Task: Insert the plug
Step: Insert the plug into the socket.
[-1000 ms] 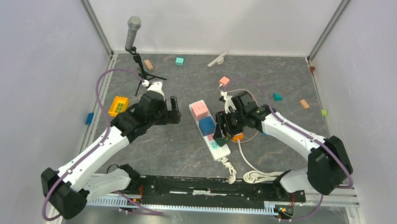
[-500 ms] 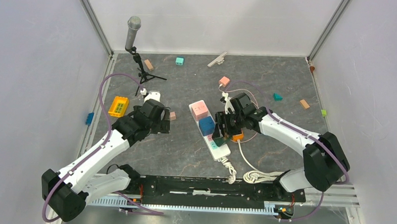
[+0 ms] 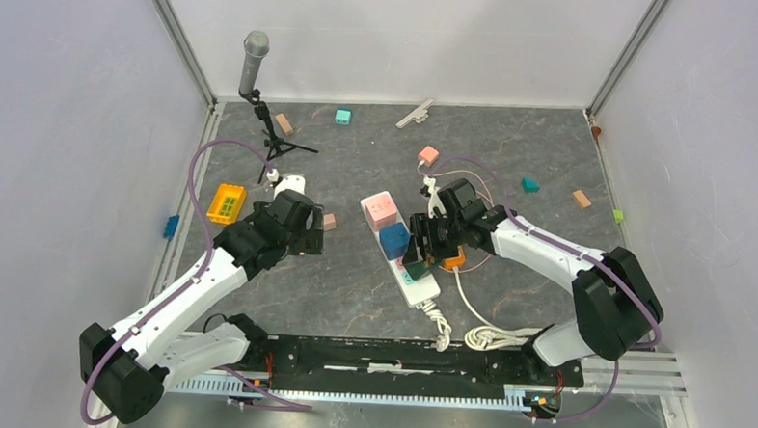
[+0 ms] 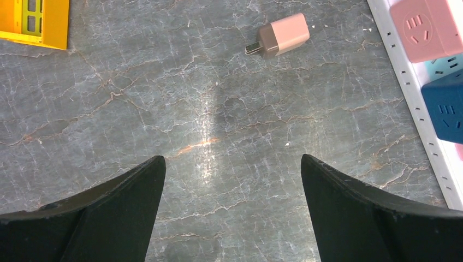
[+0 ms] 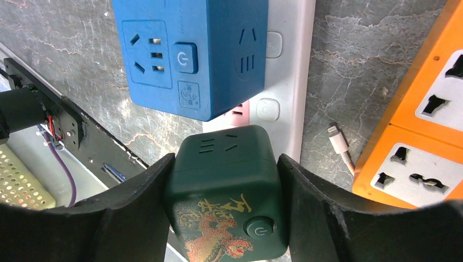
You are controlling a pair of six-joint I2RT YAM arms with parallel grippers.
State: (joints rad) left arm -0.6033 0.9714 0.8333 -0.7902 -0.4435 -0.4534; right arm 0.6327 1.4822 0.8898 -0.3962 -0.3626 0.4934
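Green cube plug (image 5: 225,169): clamped in right gripper (image 5: 226,215), over the white power strip (image 5: 289,82), six o'clock from the blue cube (image 5: 191,54). Seating unconfirmed; pressing home and release likely remain. Left gripper (image 4: 232,210): wide, empty, nine o'clock.

Place: laboratory robot test cell.
Enclosure: white panel walls (image 3: 392,41), aluminium corner posts (image 3: 178,39).
Fittings: stand-mounted microphone (image 3: 253,62), base rail (image 3: 388,357).

Power symbols mark buttons on blue cube (image 5: 185,60) and green plug (image 5: 226,191).
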